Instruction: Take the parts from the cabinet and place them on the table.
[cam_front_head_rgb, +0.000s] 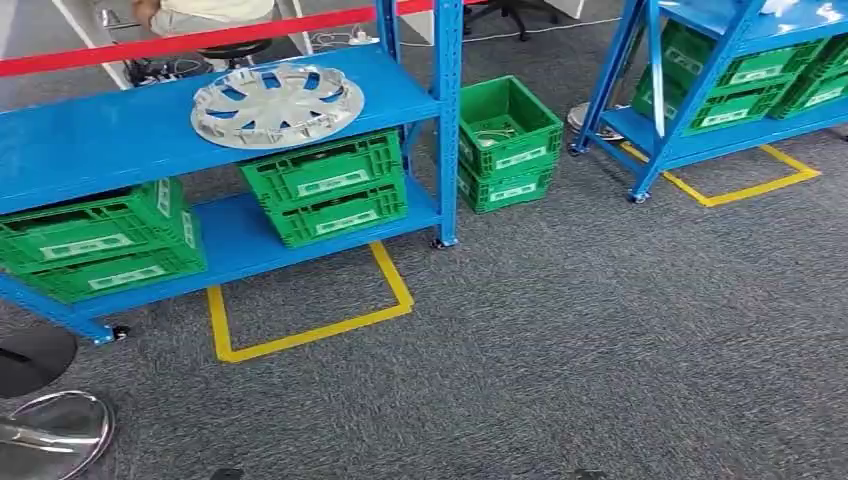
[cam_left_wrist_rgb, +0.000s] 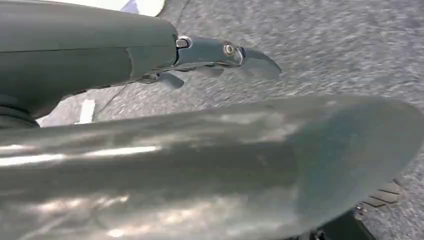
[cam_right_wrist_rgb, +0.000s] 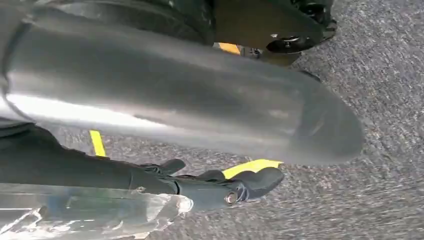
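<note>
One part, a silver hubcap (cam_front_head_rgb: 277, 104), lies flat on the top shelf of the blue rack (cam_front_head_rgb: 90, 150) at about eleven o'clock in the head view, well apart from both hands; nothing has been lifted off it yet. Green crates (cam_front_head_rgb: 325, 187) fill the lower shelf beneath it, and another stack of crates (cam_front_head_rgb: 507, 142) stands on the grey carpet at one o'clock beside the rack. No table appears, so the placing end of the job seems untouched.

In its wrist view the left hand (cam_left_wrist_rgb: 220, 55) hangs over the carpet with its dark fingers (cam_left_wrist_rgb: 260, 62) stretched out and holding nothing. The right hand (cam_right_wrist_rgb: 235, 187) hangs likewise, fingers (cam_right_wrist_rgb: 262, 180) extended and empty, over yellow floor tape (cam_right_wrist_rgb: 250, 166).

By these signs the task looks barely begun: the robot must close on the rack, reach the hubcap, grip it, then find the table.
</note>
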